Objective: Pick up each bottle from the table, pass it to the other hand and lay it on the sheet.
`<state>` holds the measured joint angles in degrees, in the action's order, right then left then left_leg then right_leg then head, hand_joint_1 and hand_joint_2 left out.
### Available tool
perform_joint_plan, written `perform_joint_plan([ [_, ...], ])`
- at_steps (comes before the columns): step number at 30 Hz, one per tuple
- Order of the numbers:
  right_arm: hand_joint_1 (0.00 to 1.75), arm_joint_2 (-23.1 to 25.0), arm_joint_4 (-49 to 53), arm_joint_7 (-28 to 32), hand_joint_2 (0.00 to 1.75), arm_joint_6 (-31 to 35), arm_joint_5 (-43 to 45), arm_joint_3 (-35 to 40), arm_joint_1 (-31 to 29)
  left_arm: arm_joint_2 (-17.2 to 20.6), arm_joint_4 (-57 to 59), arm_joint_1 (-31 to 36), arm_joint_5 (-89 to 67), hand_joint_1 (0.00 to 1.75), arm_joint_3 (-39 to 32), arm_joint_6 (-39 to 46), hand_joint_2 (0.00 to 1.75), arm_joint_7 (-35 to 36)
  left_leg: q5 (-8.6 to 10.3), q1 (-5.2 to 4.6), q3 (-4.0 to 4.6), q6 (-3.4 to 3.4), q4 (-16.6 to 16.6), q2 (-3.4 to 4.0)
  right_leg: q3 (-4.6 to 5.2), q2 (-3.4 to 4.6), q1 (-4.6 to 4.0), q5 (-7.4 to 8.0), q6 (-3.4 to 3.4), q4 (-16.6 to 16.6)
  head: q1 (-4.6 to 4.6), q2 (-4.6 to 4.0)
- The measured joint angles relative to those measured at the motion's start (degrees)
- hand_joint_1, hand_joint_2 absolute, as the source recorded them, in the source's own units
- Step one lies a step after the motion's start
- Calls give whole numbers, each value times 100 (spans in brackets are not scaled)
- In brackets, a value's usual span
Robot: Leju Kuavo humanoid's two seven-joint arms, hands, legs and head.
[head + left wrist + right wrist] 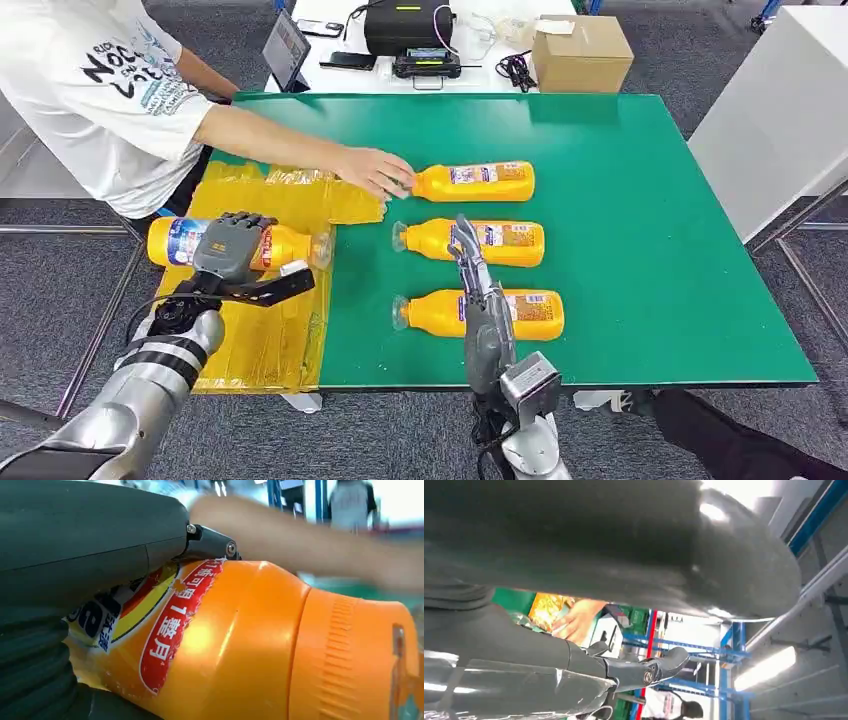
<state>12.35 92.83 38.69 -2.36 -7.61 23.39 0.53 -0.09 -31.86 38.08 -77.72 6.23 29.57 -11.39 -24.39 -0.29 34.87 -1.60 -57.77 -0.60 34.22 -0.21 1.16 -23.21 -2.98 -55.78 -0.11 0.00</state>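
From the head view, the left hand [232,245] grips an orange bottle [285,247] lying sideways above the yellow sheet [262,345], likely ready to be laid down. The right hand [470,262] hovers with straight, empty fingers over three more bottles [490,181] in a row on the green desk [650,250]; a person's hand [375,170] touches the farthest one. Grey carpet lies around.

The left wrist view shows the fingers [90,540] clamped across the label.

The right wrist view shows shelving and ceiling lights.

Green table [640,250] bears three bottles [480,241] (sheet [270,340] beside).
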Motion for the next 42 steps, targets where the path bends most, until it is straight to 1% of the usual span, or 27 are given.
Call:
perform_joint_plan([
  [4,0,0,-26,-50,0,-66,-17,33,-46,63,284,93,33,175,35,-360,175,-2,0,0,1,0,0,-1,0,0,0,0,0,-1,0,0],
  [14,0,4,-168,-155,0,-72,-109,135,-105,151,599,129,230,175,35,-647,175,-50,0,0,5,0,0,-3,0,-1,0,0,0,0,-2,0],
  [17,0,4,-223,-183,0,-72,-114,164,-132,170,695,114,436,175,-48,-773,175,-187,0,0,3,0,0,-2,0,-1,0,0,0,0,0,0],
  [23,0,7,-273,-201,0,-70,-111,166,-131,170,723,131,1211,175,-422,-1346,175,-737,0,-1,-3,0,0,-3,-5,-1,1,-1,0,0,0,0],
  [29,0,9,-319,-201,0,-70,-87,166,-132,170,723,136,1458,175,-634,-1477,175,-938,-1,-1,-26,0,2,-5,-28,-2,2,-2,2,1,0,0],
  [30,0,9,-332,-201,0,-70,-79,166,-132,170,723,136,1471,129,-645,-1484,175,-949,-1,-1,-29,0,2,-5,-32,-2,2,-2,2,1,0,0],
  [31,0,9,-339,-201,0,-70,-76,166,-132,170,723,135,1473,35,-649,-1490,175,-953,-1,-1,-30,0,2,-5,-33,-2,2,-2,2,1,0,0],
  [32,0,9,-343,-203,0,-70,-70,166,-132,170,723,136,1484,0,-656,-1512,175,-955,-1,-1,-31,0,2,-5,-34,-2,2,-2,2,1,0,0],
  [35,0,9,-376,-212,0,-70,-24,166,-132,168,723,119,1618,0,-724,-1636,175,-981,-1,-1,-36,0,2,-4,-39,-1,2,-2,2,1,0,0],
  [38,0,31,-409,-255,0,-9,109,155,-130,153,723,-46,1781,0,-793,-1682,175,-1084,-1,-1,-36,0,2,1,-35,0,2,-2,2,1,0,0],
  [42,0,87,-450,-345,0,-15,413,92,-134,144,721,-113,1810,0,-813,-1698,175,-1156,-1,-1,-36,1,2,-17,-41,-5,2,-3,2,1,0,0],
])
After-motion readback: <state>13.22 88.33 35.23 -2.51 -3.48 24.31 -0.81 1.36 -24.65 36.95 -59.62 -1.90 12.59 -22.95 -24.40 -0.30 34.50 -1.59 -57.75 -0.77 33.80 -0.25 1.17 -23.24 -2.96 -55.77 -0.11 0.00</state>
